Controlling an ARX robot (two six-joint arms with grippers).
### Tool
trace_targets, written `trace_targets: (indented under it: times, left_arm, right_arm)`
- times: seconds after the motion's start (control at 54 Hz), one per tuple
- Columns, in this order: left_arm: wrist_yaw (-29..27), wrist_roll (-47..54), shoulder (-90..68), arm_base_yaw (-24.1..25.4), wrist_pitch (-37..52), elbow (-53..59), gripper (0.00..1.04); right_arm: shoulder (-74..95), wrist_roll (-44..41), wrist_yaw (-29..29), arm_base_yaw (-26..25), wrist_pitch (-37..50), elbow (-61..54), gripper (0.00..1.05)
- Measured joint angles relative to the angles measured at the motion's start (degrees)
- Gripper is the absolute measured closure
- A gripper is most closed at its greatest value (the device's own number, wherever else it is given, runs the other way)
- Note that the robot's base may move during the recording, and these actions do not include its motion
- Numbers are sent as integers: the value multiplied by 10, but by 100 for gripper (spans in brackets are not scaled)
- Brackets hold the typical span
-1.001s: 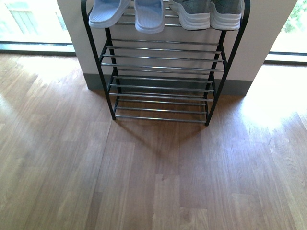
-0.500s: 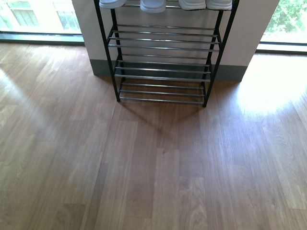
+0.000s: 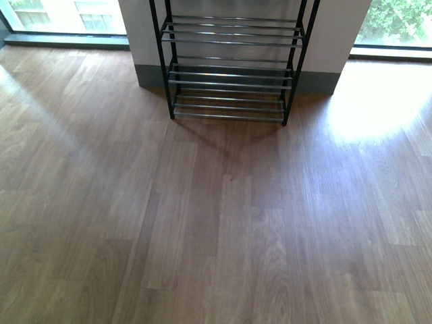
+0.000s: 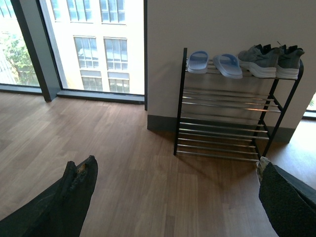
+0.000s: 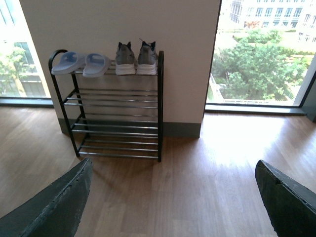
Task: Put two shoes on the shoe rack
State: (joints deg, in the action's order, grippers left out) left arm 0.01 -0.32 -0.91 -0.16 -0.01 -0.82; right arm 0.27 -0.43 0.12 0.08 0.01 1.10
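From the front, only the low shelves of the shoe rack show, standing against the wall. The wooden floor before the rack is bare and no arm shows

From the left wrist, the blue sandals and the grey sneakers sit side by side on the rack's top shelf, heels out, so I think the job is done. The left gripper has its fingers wide apart, holding nothing

From the right wrist, the same four shoes rest on the rack's top shelf. A window is beside the rack. The right gripper is spread apart too, holding nothing. Nothing blocks the rack
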Motion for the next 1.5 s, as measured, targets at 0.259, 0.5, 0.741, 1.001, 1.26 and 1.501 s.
trace_targets:
  times: [0.259,0.5,0.741,1.001,1.26,1.501]
  left_arm:
    - [0,0,0,0,0,0,9]
    - [0,0,0,0,0,0,9]
    - [0,0,0,0,0,0,9]
    - [0,1,0,0,0,0,9]
    - [0,1,0,0,0,0,9]
    - [0,1,0,0,0,0,9]
  right_arm:
    - [0,0,0,0,0,0,9]
    - [-1,0,0,0,0,0,9]
    - [-1,0,0,0,0,0,9]
    - [-1,0,0,0,0,0,9]
    - [-1,0,-1,0,0,0,9]
    - [-1,0,-1,0,0,0,9]
